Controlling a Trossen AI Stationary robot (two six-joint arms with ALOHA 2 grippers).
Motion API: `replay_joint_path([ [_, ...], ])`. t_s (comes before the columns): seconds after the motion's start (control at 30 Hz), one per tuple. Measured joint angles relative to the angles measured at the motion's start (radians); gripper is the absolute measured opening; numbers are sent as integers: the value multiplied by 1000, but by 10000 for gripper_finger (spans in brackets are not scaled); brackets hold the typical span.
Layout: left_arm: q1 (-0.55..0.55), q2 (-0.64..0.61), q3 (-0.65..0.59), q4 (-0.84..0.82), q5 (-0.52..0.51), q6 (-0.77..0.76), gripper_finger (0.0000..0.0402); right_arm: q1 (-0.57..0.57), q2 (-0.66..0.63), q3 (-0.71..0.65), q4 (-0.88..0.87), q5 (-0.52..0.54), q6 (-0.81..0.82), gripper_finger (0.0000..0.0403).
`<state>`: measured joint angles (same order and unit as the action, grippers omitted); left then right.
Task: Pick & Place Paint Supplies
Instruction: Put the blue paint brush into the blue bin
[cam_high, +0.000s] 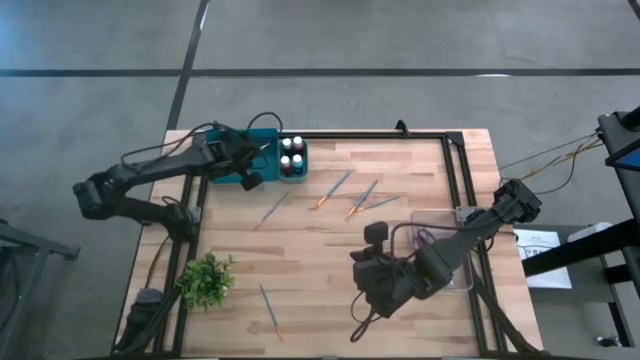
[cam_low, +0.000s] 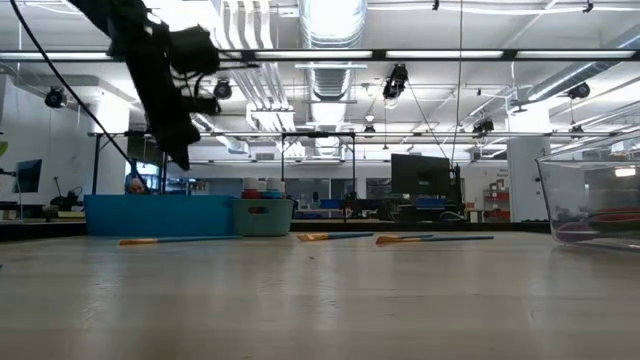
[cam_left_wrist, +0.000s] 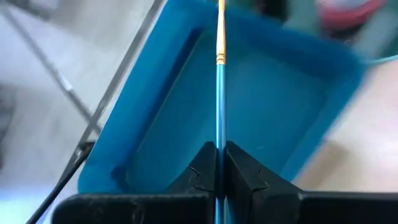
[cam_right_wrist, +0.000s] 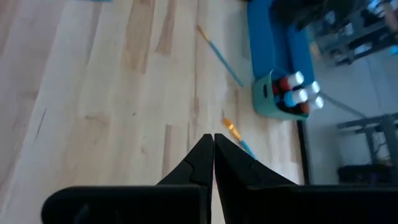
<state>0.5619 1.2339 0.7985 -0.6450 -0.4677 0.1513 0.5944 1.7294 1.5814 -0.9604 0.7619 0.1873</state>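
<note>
The left tool (cam_left_wrist: 217, 163) is clamped on a thin blue-handled paintbrush (cam_left_wrist: 219, 93), which runs straight out from between the two dark fingers (cam_left_wrist: 198, 171) and shows a gold ferrule and a pale orange tip; it hangs above the open blue tray (cam_high: 262, 140) at about 11 o'clock on the wooden desk (cam_high: 330, 270). Just beside the tray, on its 3 o'clock side, sits a small teal holder of paint bottles (cam_high: 292, 157) (white caps, dark red and blue bodies). Five more brushes lie flat on the desk: one (cam_high: 274, 207) near the tray at its 5 o'clock, three (cam_high: 331, 190) (cam_high: 361, 199) close together near 12 o'clock of the desk's centre, and one (cam_high: 270, 308) alone toward 7 o'clock, just beside a small green plant (cam_high: 206, 279). The right tool (cam_right_wrist: 214, 152) is fully closed and holds nothing, hovering over bare wood around 5 o'clock, next to a clear plastic bin (cam_high: 437, 222) at 3 o'clock.
</note>
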Motion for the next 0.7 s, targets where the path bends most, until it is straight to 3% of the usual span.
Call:
replay_joint_path([
  [0.17,42,38,-33,36,-35,3,13,12,0,0,40,35,-45,9],
  [0.43,62,47,-39,47,-41,10,72,12,0,0,55,54,-52,9],
  [0.7,62,46,-39,65,-41,9,78,12,0,0,55,53,-51,9],
])
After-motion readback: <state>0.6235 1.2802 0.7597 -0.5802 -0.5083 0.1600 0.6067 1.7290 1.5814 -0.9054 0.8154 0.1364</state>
